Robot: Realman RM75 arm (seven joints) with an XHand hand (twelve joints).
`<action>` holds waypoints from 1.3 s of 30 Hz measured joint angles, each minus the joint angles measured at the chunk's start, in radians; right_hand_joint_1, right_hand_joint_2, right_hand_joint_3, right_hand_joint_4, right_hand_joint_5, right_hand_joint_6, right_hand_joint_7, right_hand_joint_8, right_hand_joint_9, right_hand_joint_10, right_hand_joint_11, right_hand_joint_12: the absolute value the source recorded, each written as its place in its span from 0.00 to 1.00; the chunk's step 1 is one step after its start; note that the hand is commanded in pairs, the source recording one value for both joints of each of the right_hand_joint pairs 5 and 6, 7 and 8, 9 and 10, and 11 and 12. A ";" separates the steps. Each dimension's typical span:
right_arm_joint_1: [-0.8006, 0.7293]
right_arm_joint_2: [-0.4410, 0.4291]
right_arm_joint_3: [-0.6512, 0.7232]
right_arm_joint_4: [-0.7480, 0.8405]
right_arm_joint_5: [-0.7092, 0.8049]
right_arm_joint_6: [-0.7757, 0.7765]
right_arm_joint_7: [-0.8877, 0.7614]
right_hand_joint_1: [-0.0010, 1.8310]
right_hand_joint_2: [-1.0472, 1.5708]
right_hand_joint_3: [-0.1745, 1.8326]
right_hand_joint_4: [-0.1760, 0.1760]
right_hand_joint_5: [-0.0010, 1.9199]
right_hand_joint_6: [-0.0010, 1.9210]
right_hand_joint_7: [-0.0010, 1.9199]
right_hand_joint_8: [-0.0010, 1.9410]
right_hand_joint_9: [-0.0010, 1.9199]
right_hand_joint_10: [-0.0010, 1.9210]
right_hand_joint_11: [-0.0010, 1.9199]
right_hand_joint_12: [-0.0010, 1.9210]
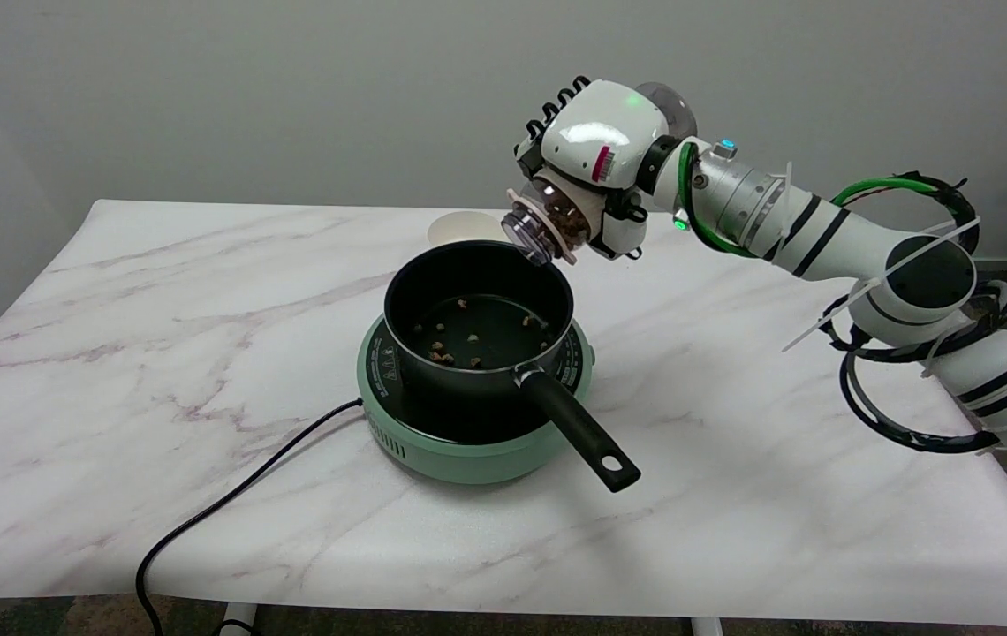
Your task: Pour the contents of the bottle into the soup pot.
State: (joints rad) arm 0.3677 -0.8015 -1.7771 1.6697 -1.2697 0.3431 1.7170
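My right hand (596,155) grips a clear bottle (548,221) holding brown pieces. The bottle is tilted, its open mouth pointing down and left, just above the far right rim of the black soup pot (479,300). Several brown pieces lie scattered on the pot's bottom. The pot sits on a mint-green electric hotplate (468,450) in the middle of the marble table, with its black handle (579,430) pointing toward the near right. My fingers wrap the bottle's body and hide most of it.
A black power cord (230,499) runs from the hotplate's left side off the table's front edge (468,601). A round cream-coloured lid or disc (461,230) lies behind the pot. My right arm (866,256) crosses above the table's right side.
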 measured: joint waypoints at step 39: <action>0.034 0.007 -0.017 0.031 -0.162 0.033 0.035 0.77 0.59 0.63 0.50 0.83 0.83 0.71 0.70 0.65 0.65 0.57 0.57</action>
State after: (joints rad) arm 0.4017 -0.7945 -1.7945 1.7004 -1.4317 0.3756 1.7521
